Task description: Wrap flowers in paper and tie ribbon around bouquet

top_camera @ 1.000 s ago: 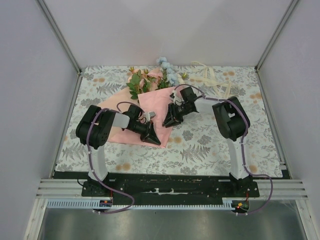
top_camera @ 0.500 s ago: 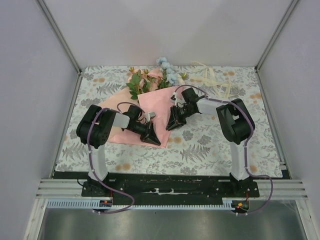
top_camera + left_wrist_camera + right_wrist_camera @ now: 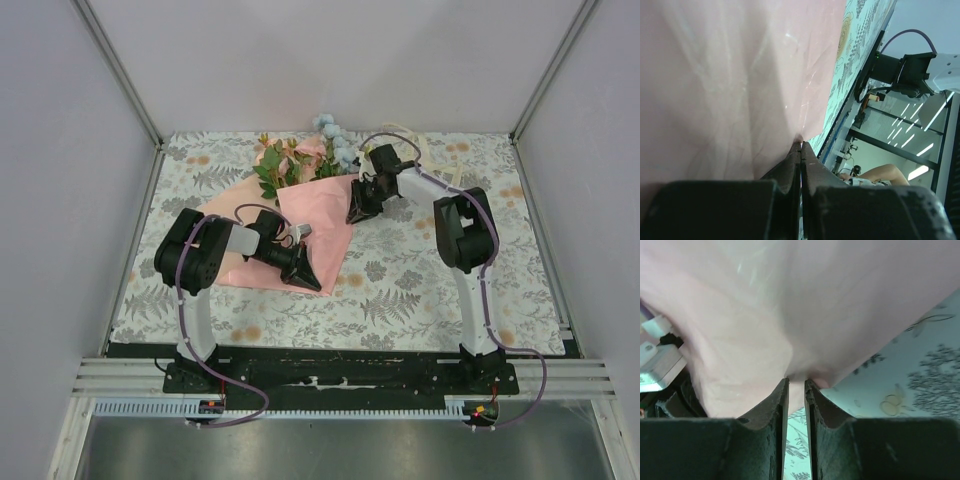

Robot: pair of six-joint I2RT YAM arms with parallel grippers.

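The flowers (image 3: 296, 162) lie at the far middle of the table, their stems under the salmon-pink paper (image 3: 318, 222), which is folded over them. My left gripper (image 3: 311, 279) is shut on the paper's near corner; in the left wrist view the sheet (image 3: 715, 75) meets the closed tips of that gripper (image 3: 800, 144). My right gripper (image 3: 357, 210) is at the paper's right edge just below the blooms. Its jaws stand narrowly apart with nothing pinched between the tips of the gripper (image 3: 796, 381). The cream ribbon (image 3: 428, 150) lies loose at the far right, partly behind the right arm.
The floral tablecloth (image 3: 420, 280) covers the table, with grey walls on three sides. A metal frame rail (image 3: 340, 378) runs along the near edge by the arm bases. Purple cables loop along both arms.
My right gripper has moved away from me and to the right along the paper's edge, toward the blooms. The left arm has not moved.
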